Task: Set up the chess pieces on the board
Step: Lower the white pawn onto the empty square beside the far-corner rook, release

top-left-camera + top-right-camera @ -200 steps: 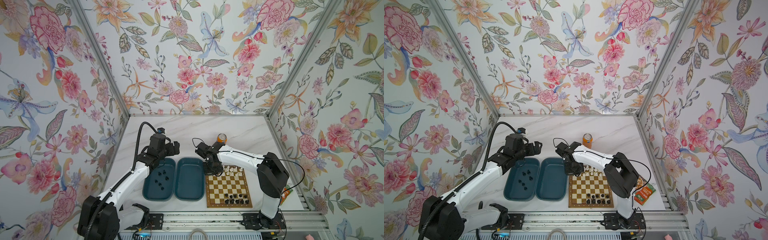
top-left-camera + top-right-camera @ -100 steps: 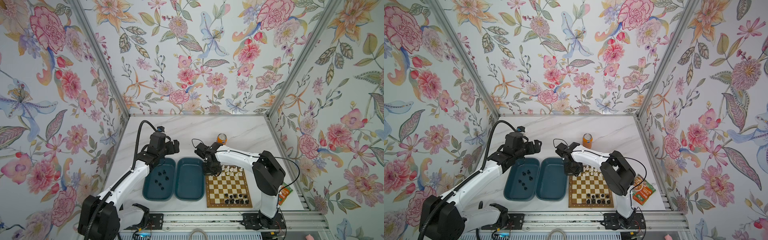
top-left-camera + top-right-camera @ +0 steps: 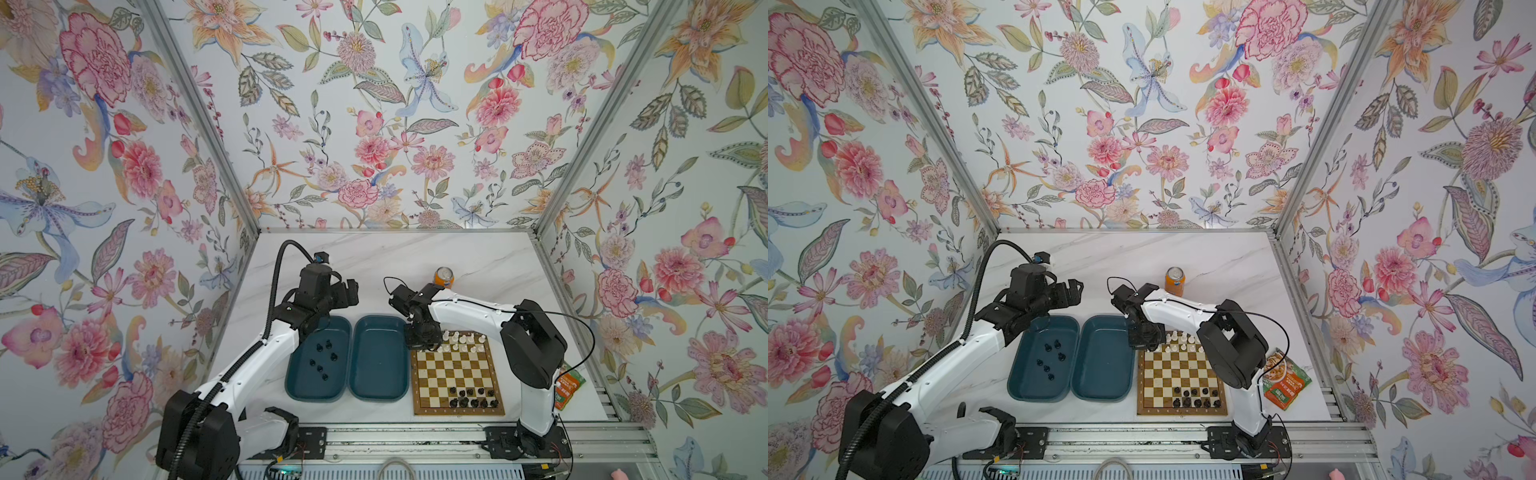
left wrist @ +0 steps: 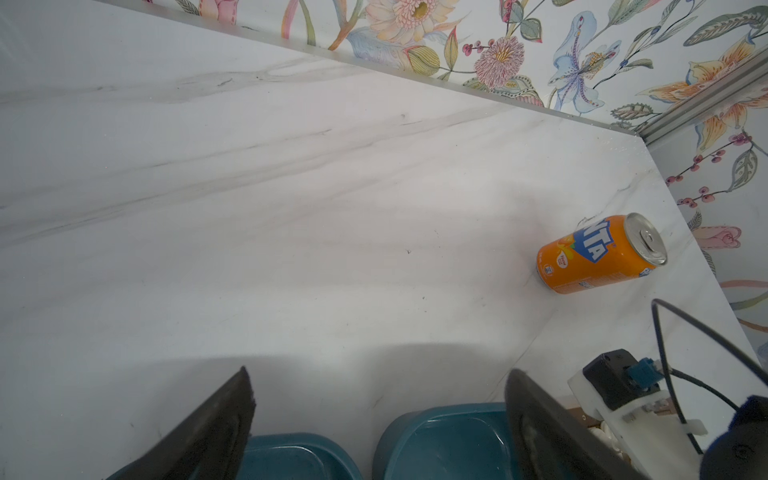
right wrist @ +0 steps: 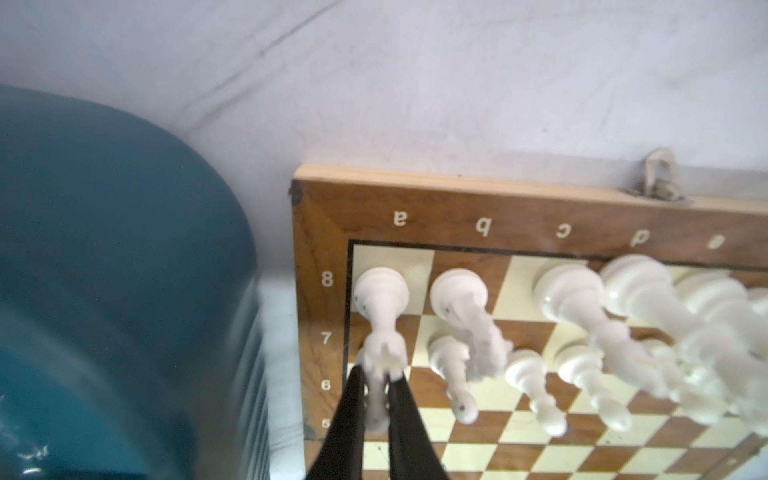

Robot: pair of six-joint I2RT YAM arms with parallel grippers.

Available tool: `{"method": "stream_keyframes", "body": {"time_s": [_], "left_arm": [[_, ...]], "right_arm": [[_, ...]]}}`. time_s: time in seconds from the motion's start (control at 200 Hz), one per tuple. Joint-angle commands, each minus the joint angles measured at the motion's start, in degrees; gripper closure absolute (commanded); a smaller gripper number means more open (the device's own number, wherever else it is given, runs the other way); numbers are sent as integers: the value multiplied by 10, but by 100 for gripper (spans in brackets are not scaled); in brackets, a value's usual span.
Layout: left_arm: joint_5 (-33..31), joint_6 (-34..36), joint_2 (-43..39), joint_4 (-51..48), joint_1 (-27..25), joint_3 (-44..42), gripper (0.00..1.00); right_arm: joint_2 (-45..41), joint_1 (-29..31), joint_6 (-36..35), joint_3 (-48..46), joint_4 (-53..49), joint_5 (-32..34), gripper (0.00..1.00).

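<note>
The board (image 3: 457,412) (image 3: 1181,411) lies right of two teal trays. White chess pieces (image 3: 461,340) (image 3: 1179,338) fill its far rows, and black chess pieces (image 3: 471,397) (image 3: 1196,397) stand in its near rows. More black pieces (image 3: 322,357) (image 3: 1050,357) lie in the left tray. My right gripper (image 3: 424,336) (image 3: 1144,338) (image 5: 377,395) hangs over the board's far left corner, shut on a small white piece (image 5: 376,415) right beside the corner rook (image 5: 380,291). My left gripper (image 3: 349,293) (image 3: 1073,291) (image 4: 379,371) is open and empty above the table behind the trays.
The left tray (image 3: 303,386) (image 3: 1025,386) and the right tray (image 3: 378,365) (image 3: 1100,365) sit side by side. An orange soda can (image 3: 444,276) (image 3: 1174,280) (image 4: 598,253) stands behind the board. A snack packet (image 3: 567,384) (image 3: 1285,382) lies at the right.
My right gripper has sunk slightly toward the board's far left corner, still shut on the white piece, and its elbow has shifted. The left arm has moved only very slightly.
</note>
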Motion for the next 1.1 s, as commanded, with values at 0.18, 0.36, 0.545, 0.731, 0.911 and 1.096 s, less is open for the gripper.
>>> {"method": "stream_keyframes", "body": {"time_s": [0.18, 0.36, 0.545, 0.731, 0.911, 1.096], "left_arm": [[-14, 15, 3, -12, 0, 22, 5], [-13, 15, 4, -12, 2, 22, 5], [-12, 16, 6, -9, 4, 24, 5], [-11, 16, 3, -11, 5, 23, 5], [-13, 16, 0, -13, 6, 21, 5], [-14, 15, -1, -12, 6, 22, 5]], "right_arm": [[15, -6, -6, 17, -5, -2, 87], [16, -7, -4, 15, -5, 0, 87], [18, -8, -3, 14, -4, 0, 84], [13, -8, -1, 10, -2, -1, 80], [2, -8, 3, -1, 7, -4, 77], [2, -8, 4, -3, 7, -3, 77]]}}
